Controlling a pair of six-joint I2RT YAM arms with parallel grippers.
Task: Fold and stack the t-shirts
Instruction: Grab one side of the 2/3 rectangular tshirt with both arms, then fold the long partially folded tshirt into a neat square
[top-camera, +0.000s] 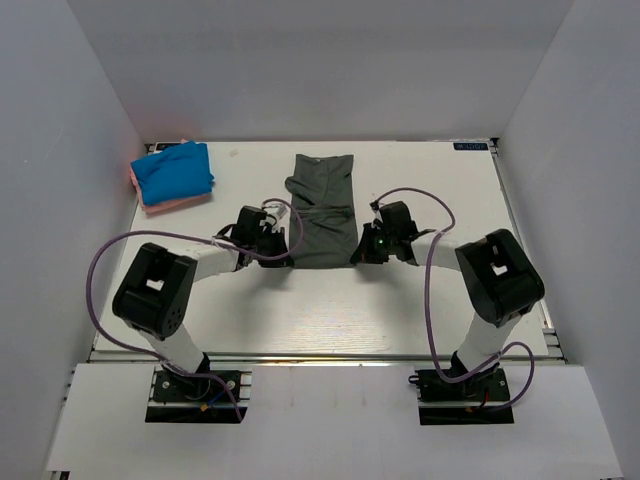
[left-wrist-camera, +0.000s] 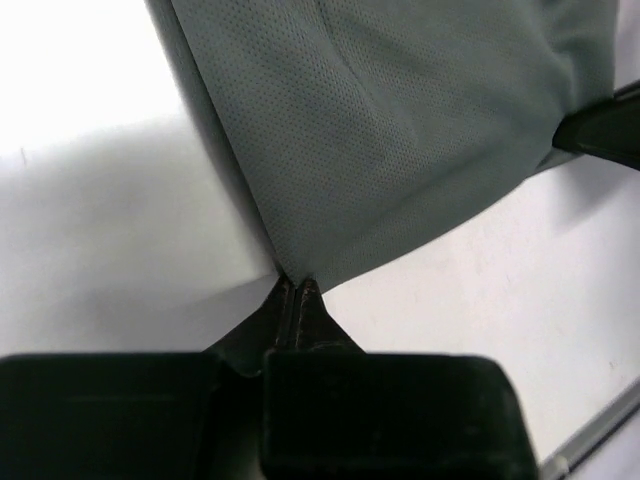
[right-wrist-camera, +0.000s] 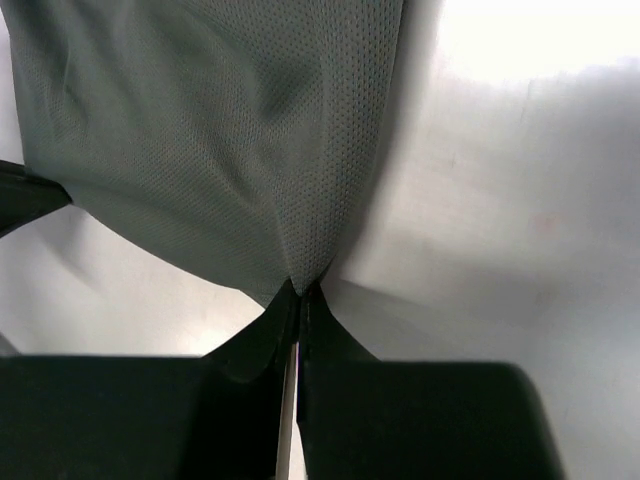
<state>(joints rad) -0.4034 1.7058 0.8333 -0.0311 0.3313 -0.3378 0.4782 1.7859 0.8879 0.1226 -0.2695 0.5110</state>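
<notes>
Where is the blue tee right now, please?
In the top view the blue tee lies folded on the pink tee at the table's far-left corner, left of the grey tee.

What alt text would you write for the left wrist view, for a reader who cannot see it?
The left gripper, seen from its own wrist, is shut on one corner of a grey-green t-shirt. The cloth fans up and to the right over a white table.
</notes>
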